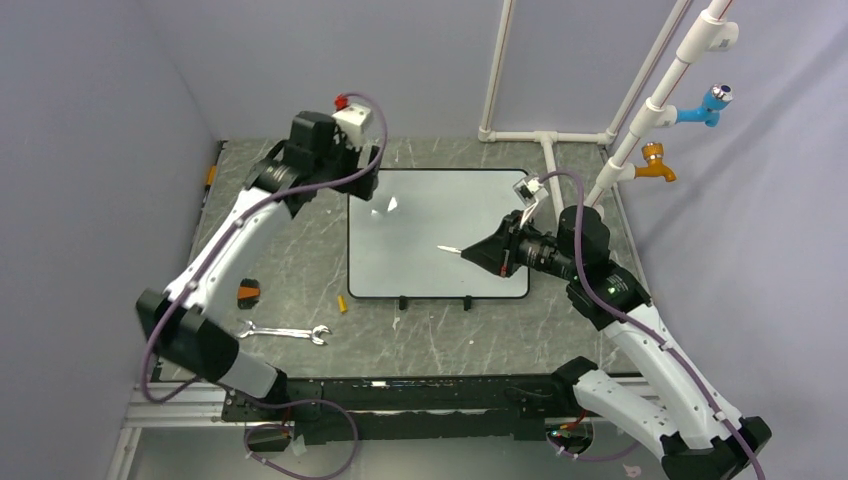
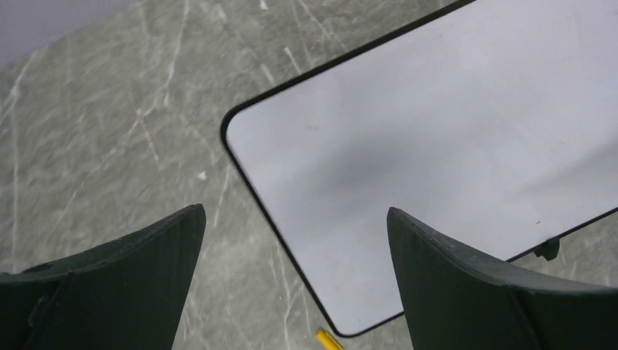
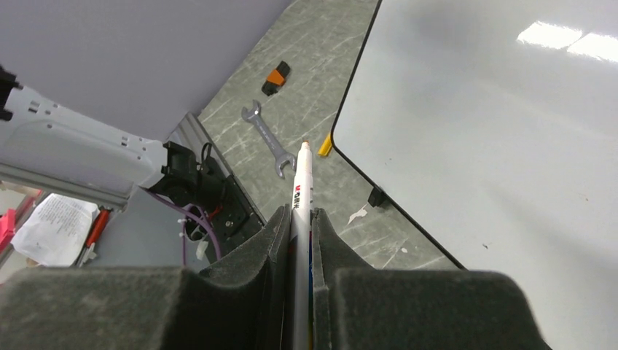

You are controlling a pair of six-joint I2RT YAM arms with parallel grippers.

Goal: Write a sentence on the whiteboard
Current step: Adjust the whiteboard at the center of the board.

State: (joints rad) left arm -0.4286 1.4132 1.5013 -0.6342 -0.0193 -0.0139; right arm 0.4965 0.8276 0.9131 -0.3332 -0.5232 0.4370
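Note:
The whiteboard (image 1: 420,215) lies flat in the middle of the table, its two black clips on the near edge. It is blank; no orange sentence shows on it in any view. My right gripper (image 1: 488,254) is shut on a white marker (image 1: 450,249) and holds it above the board's right half, tip pointing left. In the right wrist view the marker (image 3: 301,182) sticks out between the shut fingers (image 3: 273,240), beside the whiteboard (image 3: 510,131). My left gripper (image 1: 362,172) hovers over the board's far left corner, open and empty. The left wrist view shows the whiteboard (image 2: 437,138) between the spread fingers (image 2: 444,277).
A yellow marker cap (image 1: 341,304) lies by the board's near left corner, and also shows in the wrist views (image 2: 328,340) (image 3: 325,146). A wrench (image 1: 285,332) and a small orange-and-black block (image 1: 247,294) lie at the near left. White pipes with blue (image 1: 708,105) and orange (image 1: 656,165) taps stand at the back right.

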